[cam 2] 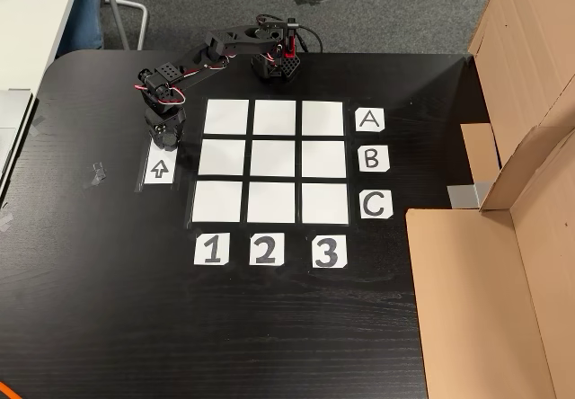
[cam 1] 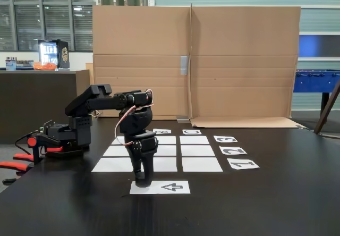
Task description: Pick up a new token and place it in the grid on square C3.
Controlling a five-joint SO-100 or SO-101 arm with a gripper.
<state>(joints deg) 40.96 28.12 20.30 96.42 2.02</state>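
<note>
1. One pincer [cam 1: 142, 182] pointed straight down, its tips on the left end of the arrow sheet [cam 1: 169, 187] in the low fixed view. In the top-down fixed view the pincer [cam 2: 163, 142] sat at the sheet's [cam 2: 159, 171] 12 o'clock edge. The jaws were parted a little, but whether they were closed on anything could not be told; both were dark against a dark table.
2. Token: none made out; if one sat between the jaws, it was hidden.
3. One arm [cam 2: 202, 57], base [cam 2: 277, 65] at 12 o'clock of the grid.
4. One grid [cam 2: 273, 161]: nine white cells, 3x3, all bare. Square C3 [cam 2: 324, 204] was the corner cell at 5 o'clock from the centre cell, well apart from the pincer.
5. Six labels read: "A" [cam 2: 369, 120], "B" [cam 2: 373, 158], "C" [cam 2: 375, 205]; "1" [cam 2: 212, 250], "2" [cam 2: 264, 251], "3" [cam 2: 329, 252]. The sheet bore one printed arrow.
6. One black table [cam 2: 269, 336]; cardboard panels [cam 1: 239, 60] stood behind, cut off by the frame in the top-down fixed view.
</note>
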